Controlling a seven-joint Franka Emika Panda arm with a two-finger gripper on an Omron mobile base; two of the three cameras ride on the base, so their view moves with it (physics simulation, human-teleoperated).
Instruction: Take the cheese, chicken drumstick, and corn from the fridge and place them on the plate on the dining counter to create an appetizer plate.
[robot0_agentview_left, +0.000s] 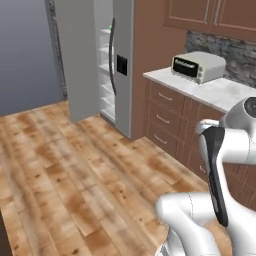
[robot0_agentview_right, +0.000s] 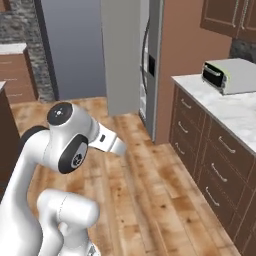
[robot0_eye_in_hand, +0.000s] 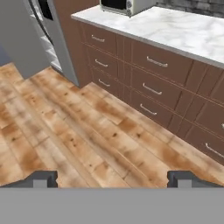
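Note:
The fridge (robot0_agentview_left: 106, 70) stands ahead at the end of the wall cabinets, tall and grey. One door (robot0_agentview_left: 75, 60) is swung open, and pale shelves show in the gap. It also appears in the right base view (robot0_agentview_right: 145, 60) and at the top left of the hand view (robot0_eye_in_hand: 41, 30). My gripper (robot0_eye_in_hand: 113, 179) is open, its two dark fingertips (robot0_eye_in_hand: 43, 178) wide apart over bare wood floor, well short of the fridge, with nothing between them. The cheese, chicken drumstick, corn, plate and dining counter are out of view.
A brown-drawer wall counter (robot0_agentview_left: 215, 92) with a white marble top runs along the right, close to my arm. A silver toaster oven (robot0_agentview_left: 197, 66) sits on it. Wood floor (robot0_agentview_left: 75, 170) stretches between me and the fridge.

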